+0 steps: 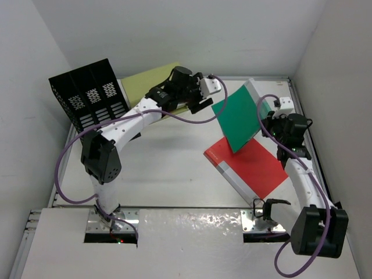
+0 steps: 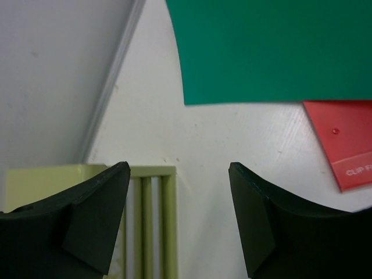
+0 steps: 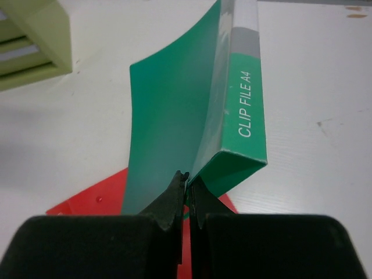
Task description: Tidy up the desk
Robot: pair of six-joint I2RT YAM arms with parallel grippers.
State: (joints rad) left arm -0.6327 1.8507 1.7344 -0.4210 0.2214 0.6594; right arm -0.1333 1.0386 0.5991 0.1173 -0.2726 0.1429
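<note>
above the desk point(image 1: 168, 174), green clip file point(image 3: 174, 116) pinched in clenched right gripper point(image 3: 186, 185), left gripper point(image 2: 179, 170) released, empty

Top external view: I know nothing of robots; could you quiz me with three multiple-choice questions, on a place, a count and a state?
1. Where is the flat red plastic clip file? A. lying on the white desk, partly under the raised green plastic clip file; B. standing upright; C. held in the air.
2. How many clip files show? A. one; B. two; C. four.
3. The right tool is: A. wide open; B. shut on the green plastic clip file; C. out of sight.
Answers: 1 A, it lies flat beneath the green one; 2 B, one red, one green; 3 B, it pinches the file's edge.
</note>
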